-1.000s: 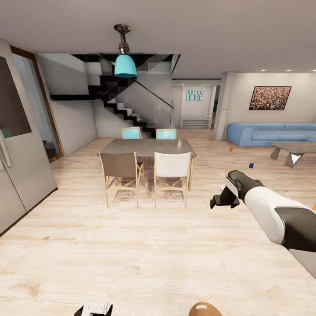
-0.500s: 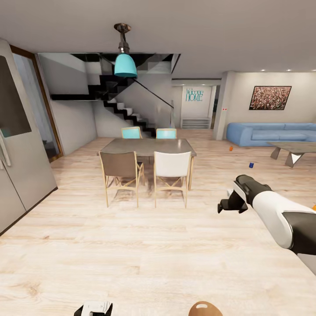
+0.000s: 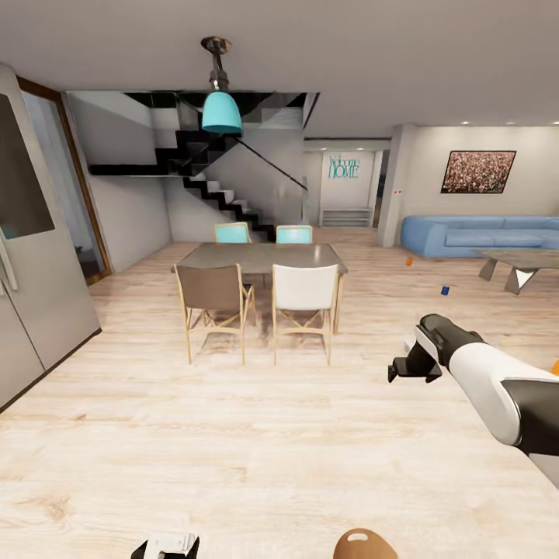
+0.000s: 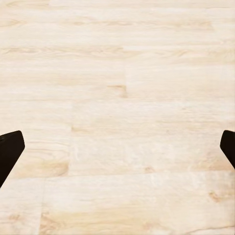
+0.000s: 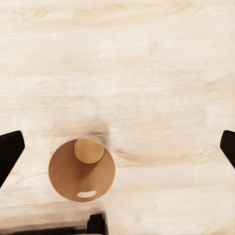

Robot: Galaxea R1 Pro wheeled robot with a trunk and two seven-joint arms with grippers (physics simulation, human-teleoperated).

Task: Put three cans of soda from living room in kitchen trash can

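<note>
Pale matt wood planks cover the floor (image 3: 256,435). The tash can (image 5: 82,170) looks like smooth tan wood. The right arm (image 3: 497,384) has glossy white and black shells.

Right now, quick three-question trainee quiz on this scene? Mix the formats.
1. True or false: both grippers are empty.
2. Which soda can lies nearer the blue sofa: A) orange can B) dark blue can?
3. Fill in: the right wrist camera looks down into the ____.

Key:
1. True; the left gripper and right gripper are open over the wood floor.
2. A.
3. trash can.
</note>
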